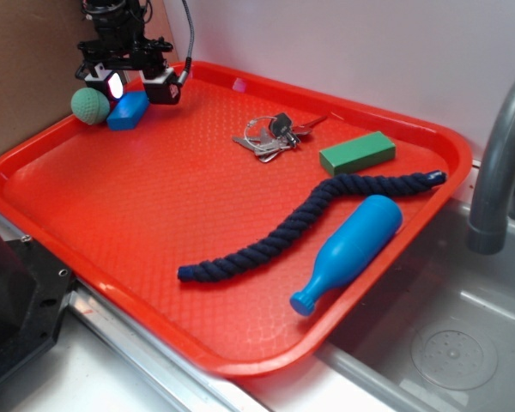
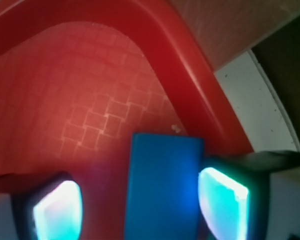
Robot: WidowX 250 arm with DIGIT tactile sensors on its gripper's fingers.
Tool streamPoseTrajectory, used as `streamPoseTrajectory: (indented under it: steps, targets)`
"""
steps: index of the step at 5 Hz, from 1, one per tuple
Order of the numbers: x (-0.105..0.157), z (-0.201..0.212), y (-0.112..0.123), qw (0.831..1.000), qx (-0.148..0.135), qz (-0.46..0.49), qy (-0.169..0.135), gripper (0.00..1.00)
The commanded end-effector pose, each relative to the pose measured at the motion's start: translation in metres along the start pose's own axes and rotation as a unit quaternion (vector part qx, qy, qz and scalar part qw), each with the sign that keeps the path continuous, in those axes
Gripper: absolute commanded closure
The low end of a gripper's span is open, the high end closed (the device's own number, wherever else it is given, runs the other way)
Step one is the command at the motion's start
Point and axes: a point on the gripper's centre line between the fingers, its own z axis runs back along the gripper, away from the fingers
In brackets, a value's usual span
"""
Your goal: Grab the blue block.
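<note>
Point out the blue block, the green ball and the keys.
blue block [image 1: 129, 111], exterior view, its top face.
green ball [image 1: 89, 105], exterior view, its front.
keys [image 1: 270, 136], exterior view, middle of the bunch.

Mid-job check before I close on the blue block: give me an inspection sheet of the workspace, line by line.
Surface: red textured plastic tray, beside a metal sink.
Job's things: small bright-blue rectangular block in the tray's far-left corner, flat, between the fingers.
Clutter: green textured ball next to the block; bunch of metal keys; green rectangular block; dark navy twisted rope; blue bowling-pin-shaped bottle.
Grippers: black gripper open, straddling the block; one pad close to it, the other apart.
Cables: grey cable running down to the gripper.
Surroundings: grey faucet, brown board, white wall.
</note>
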Motion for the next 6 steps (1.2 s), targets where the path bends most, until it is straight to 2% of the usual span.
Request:
streamPoseTrajectory:
  steps: [1,2,6]
  targets:
    - [-0.013,-0.011,0.011,0.999,0.044,-0.010,-0.014,0.00]
    - [-0.022,-0.011,0.018,0.999,0.048,-0.013,-0.017,0.00]
    - [-0.047,-0.030,0.001,0.997,0.051,-0.048,0.011,0.00]
